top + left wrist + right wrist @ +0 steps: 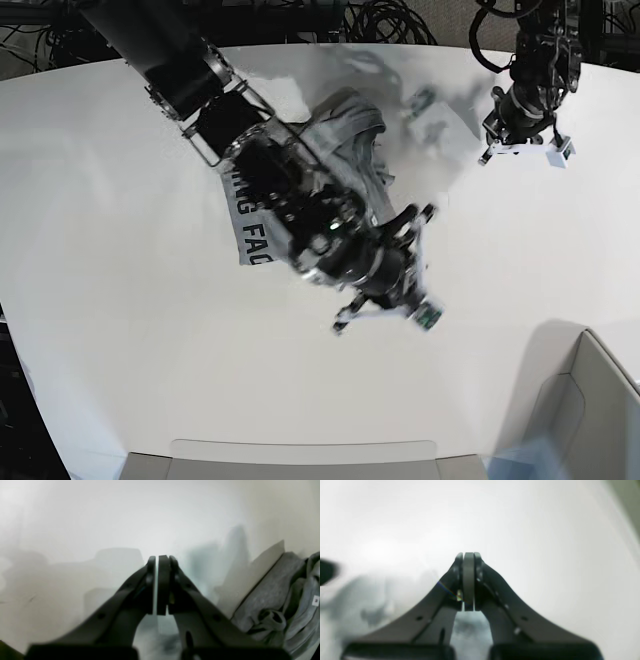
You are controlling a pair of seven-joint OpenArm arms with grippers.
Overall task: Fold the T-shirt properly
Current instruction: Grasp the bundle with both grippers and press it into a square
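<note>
The heather-grey T-shirt [345, 130] lies crumpled on the white table [120, 300], with black lettering [250, 215] showing on its near-left part. In the left wrist view the T-shirt [280, 600] bunches at the lower right, a small white label on it. My left gripper [160, 558] is shut with only a thin slit between its pads and holds nothing, hovering over bare table right of the cloth. My right gripper [468, 555] is shut and empty above white table. The right arm [340, 245] reaches across the shirt, blurred, and hides its middle.
The left arm [525, 100] hangs at the back right, apart from the shirt. A grey bin [590, 400] stands at the front right corner, and a low grey tray edge [300, 460] runs along the front. Cables lie behind the table's curved back edge.
</note>
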